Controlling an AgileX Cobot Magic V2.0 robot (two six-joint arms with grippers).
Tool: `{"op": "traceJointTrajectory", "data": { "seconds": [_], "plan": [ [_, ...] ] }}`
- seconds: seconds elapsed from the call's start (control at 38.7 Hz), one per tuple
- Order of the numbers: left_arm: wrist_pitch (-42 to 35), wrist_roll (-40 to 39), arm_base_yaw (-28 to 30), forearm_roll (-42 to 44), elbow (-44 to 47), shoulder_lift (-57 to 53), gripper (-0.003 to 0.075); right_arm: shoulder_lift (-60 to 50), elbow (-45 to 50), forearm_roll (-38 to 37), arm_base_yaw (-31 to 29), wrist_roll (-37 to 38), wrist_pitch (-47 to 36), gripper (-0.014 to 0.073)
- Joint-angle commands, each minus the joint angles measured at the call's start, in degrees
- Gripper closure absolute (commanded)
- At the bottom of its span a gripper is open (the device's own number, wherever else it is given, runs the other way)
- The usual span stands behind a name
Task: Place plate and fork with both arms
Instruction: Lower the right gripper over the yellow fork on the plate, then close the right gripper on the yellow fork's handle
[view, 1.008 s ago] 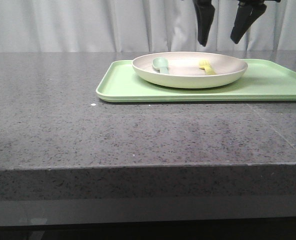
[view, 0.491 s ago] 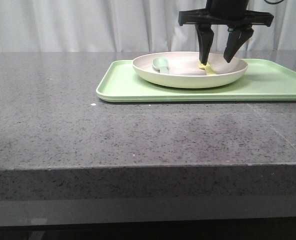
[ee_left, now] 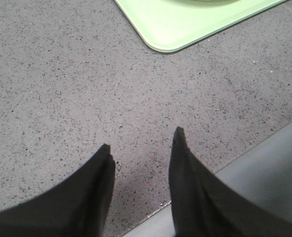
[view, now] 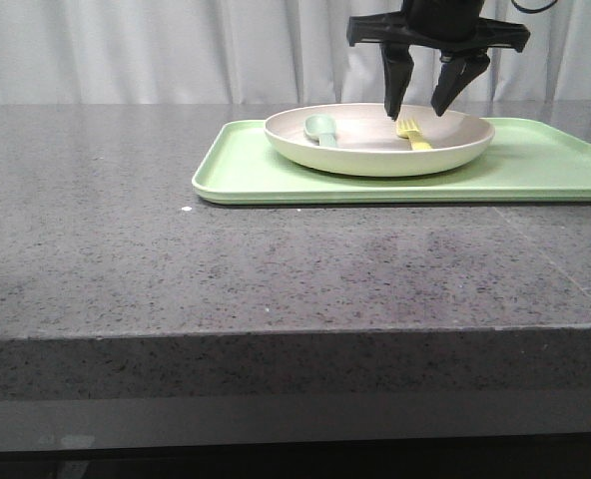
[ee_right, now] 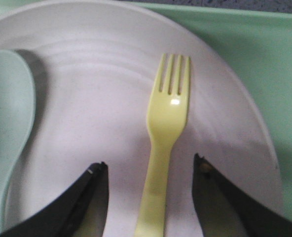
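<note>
The cream plate (view: 375,150) (ee_right: 87,123) sits on a light-green tray. The yellow fork (view: 412,133) (ee_right: 168,113) lies flat in the plate's right half, tines pointing to the far side. My right gripper (view: 416,113) (ee_right: 150,162) hangs open just above the plate. Its fingers straddle the fork's handle without touching it. My left gripper (ee_left: 142,139) shows only in the left wrist view. It is open and empty over bare table near the front edge.
A pale grey-green spoon (view: 321,129) (ee_right: 8,113) lies in the plate's left half. The light-green tray (view: 246,175) (ee_left: 185,24) (ee_right: 264,59) sits at the back right of the dark speckled table (view: 226,269). A grey curtain hangs behind.
My right gripper has come down from above onto the plate, then eased slightly up and left. Fork, spoon and plate have not moved.
</note>
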Motion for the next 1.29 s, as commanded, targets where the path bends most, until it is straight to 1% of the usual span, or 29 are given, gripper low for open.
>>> {"op": "traceJointTrajectory", "data": {
  "seconds": [0.0, 0.34, 0.47, 0.54, 0.96, 1.19, 1.27],
  "plan": [
    [-3.5, 0.0, 0.2, -1.5, -1.4, -0.2, 0.0457, -2.8, -1.8, -0.1, -0.4, 0.0, -2.6, 0.0183],
    [-3.5, 0.0, 0.2, -1.5, -1.4, -0.2, 0.0457, -1.0, -1.8, 0.2, -0.4, 0.0, -2.7, 0.0186],
    [-3.5, 0.0, 0.2, -1.5, -1.4, -0.2, 0.0459, -1.0, -1.8, 0.2, -0.4, 0.0, -2.0, 0.0243],
    [-3.5, 0.0, 0.2, -1.5, -1.4, -0.2, 0.0459, -1.0, -1.8, 0.2, -0.4, 0.0, -1.2, 0.0254],
    [-3.5, 0.0, 0.2, -1.5, -1.4, -0.2, 0.0459, -0.8, -1.8, 0.3, -0.4, 0.0, 1.8, 0.0262],
    [-3.5, 0.0, 0.2, -1.5, -1.4, -0.2, 0.0459, -0.8, -1.8, 0.3, -0.4, 0.0, 2.0, 0.0442],
    [-3.5, 0.0, 0.2, -1.5, -1.4, -0.2, 0.0459, -0.8, -1.8, 0.3, -0.4, 0.0, 2.0, 0.0468]
  ]
}}
